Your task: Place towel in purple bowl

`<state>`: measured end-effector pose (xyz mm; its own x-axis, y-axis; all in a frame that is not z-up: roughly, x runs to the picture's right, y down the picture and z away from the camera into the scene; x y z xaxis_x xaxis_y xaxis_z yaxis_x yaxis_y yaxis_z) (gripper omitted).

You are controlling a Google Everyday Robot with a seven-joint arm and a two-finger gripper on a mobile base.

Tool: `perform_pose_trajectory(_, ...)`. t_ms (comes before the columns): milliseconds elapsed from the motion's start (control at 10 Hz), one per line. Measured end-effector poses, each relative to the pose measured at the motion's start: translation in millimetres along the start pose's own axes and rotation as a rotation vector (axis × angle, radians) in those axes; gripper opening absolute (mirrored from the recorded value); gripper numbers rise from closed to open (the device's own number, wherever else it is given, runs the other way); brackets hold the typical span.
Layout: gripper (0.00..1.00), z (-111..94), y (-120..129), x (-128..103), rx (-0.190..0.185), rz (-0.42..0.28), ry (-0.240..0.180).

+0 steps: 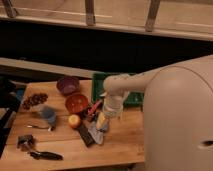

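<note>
**A:** Where does the towel (100, 136) lie?

**B:** Flat on the desk (125, 147), well apart from the purple bowl (67, 85). It is on the bowl's near side and off toward the robot's body. The orange-red bowl (76, 103) sits between the two, much closer to the purple bowl than the towel is. A black remote (86, 135) lies just beside the towel, on the side facing the purple bowl.

**A:** And the gripper (102, 124)?

**B:** It hangs low right over the towel, so it is as far from the purple bowl as the cloth itself. The fingers are spread wide and released, with nothing pinched between them. The cloth looks unlifted.

**A:** Which step is this, then?

**B:** I'd call it the reach for the pick. The grasp is not yet made, and the purple bowl looks empty.

**A:** What does the next move ask for?

**B:** A short drop onto the cloth, then a firm close on a fold of it alone, since the remote is close enough to get caught. After that comes a lift high enough to clear the orange-red bowl and a carry across it to the purple bowl. The release should come only once the towel hangs above that rim.
</note>
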<state>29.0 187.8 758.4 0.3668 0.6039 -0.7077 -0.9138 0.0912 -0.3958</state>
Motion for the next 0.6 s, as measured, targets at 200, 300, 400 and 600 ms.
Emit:
perform_pose_trajectory(200, 0.74, 25, 7, 4, -0.023, -0.003, 0.032)
perform_pose_trajectory(300, 0.74, 38, 8, 7, -0.034, 0.0, 0.045)
perform_pose_trajectory(400, 0.74, 43, 8, 8, -0.04, 0.002, 0.053)
perform_pose_trajectory(600, 0.74, 50, 10, 11, -0.053, 0.0, 0.073)
